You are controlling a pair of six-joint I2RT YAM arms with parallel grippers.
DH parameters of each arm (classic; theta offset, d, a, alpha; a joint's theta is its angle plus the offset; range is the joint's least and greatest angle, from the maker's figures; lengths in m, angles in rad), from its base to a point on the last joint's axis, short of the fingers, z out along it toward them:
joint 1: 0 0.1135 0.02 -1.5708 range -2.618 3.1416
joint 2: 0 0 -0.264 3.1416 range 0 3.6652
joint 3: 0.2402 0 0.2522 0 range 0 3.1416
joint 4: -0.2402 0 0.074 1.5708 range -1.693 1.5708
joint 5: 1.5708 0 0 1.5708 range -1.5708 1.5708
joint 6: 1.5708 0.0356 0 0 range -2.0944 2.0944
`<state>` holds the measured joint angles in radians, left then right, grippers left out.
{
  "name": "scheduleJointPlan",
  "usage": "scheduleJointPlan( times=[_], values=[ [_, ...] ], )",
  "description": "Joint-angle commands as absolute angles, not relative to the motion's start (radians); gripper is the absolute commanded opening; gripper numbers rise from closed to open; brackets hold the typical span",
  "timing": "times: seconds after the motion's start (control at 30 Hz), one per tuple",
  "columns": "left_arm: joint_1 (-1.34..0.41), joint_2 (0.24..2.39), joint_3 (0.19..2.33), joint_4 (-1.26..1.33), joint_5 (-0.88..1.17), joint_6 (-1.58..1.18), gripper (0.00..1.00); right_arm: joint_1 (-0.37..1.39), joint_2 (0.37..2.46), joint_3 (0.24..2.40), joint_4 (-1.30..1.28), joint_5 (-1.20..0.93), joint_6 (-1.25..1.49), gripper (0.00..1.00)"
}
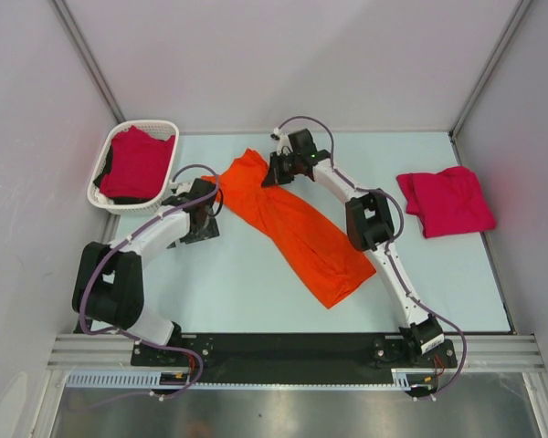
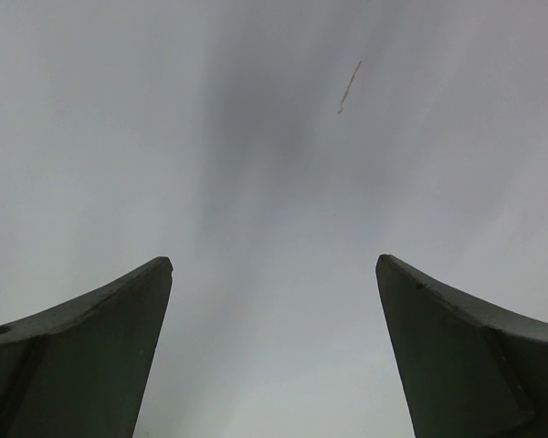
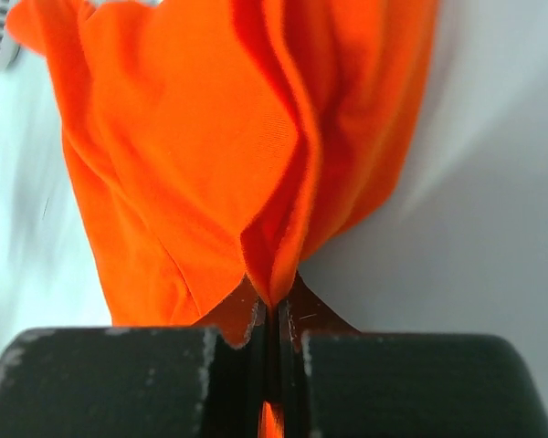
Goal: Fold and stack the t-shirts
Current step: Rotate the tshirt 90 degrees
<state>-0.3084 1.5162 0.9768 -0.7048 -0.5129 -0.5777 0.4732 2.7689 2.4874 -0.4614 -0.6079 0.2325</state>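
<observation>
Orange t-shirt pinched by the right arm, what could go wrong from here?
1. The right jaws are shut on only a thin fold of the orange t-shirt, so a pull may slip it free.
2. The left jaws stand open and hold nothing. Lifting from that one pinch could drag the shirt, which lies twisted in a long diagonal strip, into a tighter bunch instead of spreading it flat.

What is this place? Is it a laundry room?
Probably a robot lab booth, not a laundry room: two robot arms bolted to a metal rail, white walls boxing in the table, an orange t-shirt to fold.
</observation>
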Motion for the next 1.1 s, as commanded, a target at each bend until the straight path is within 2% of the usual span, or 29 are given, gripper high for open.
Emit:
scheduleJointPlan(
  times=[0.0, 0.37, 0.5, 0.63, 0.7, 0.73, 0.8, 0.83, 0.9, 0.93, 1.07],
  values=[
    [-0.33, 1.46, 1.012, -0.716, -0.515, -0.604, 1.0, 0.4, 2.751, 2.43, -0.499, -0.373, 0.287, 0.0],
    [-0.379, 1.456, 1.008, -0.727, -0.511, -0.614, 1.0, 0.178, 2.714, 2.387, -0.523, -0.252, 0.457, 0.0],
    [-0.396, 1.463, 1.015, -0.727, -0.506, -0.618, 1.0, 0.117, 2.646, 2.262, -0.529, -0.174, 0.472, 0.0],
    [-0.411, 1.473, 1.028, -0.726, -0.502, -0.62, 1.0, 0.065, 2.605, 2.189, -0.512, -0.228, 0.477, 0.0],
    [-0.423, 1.476, 1.034, -0.724, -0.494, -0.624, 1.0, 0.058, 2.582, 2.158, -0.48, -0.308, 0.465, 0.13],
    [-0.429, 1.473, 1.035, -0.716, -0.488, -0.624, 1.0, 0.063, 2.55, 2.126, -0.477, -0.324, 0.462, 0.4],
    [-0.454, 1.473, 1.035, -0.701, -0.477, -0.624, 1.0, 0.071, 2.485, 2.074, -0.477, -0.327, 0.445, 0.67],
    [-0.465, 1.474, 1.035, -0.678, -0.447, -0.624, 1.0, 0.087, 2.394, 2.004, -0.48, -0.305, 0.437, 0.87],
    [-0.504, 1.48, 1.032, -0.644, -0.413, -0.624, 1.0, 0.107, 2.289, 1.904, -0.451, -0.227, 0.402, 0.99],
    [-0.52, 1.492, 1.031, -0.603, -0.376, -0.623, 1.0, 0.116, 2.172, 1.816, -0.446, -0.195, 0.394, 1.0],
    [-0.595, 1.577, 1.052, -0.502, -0.244, -0.626, 0.99, 0.158, 1.911, 1.622, -0.43, -0.072, 0.374, 1.0]
  ],
)
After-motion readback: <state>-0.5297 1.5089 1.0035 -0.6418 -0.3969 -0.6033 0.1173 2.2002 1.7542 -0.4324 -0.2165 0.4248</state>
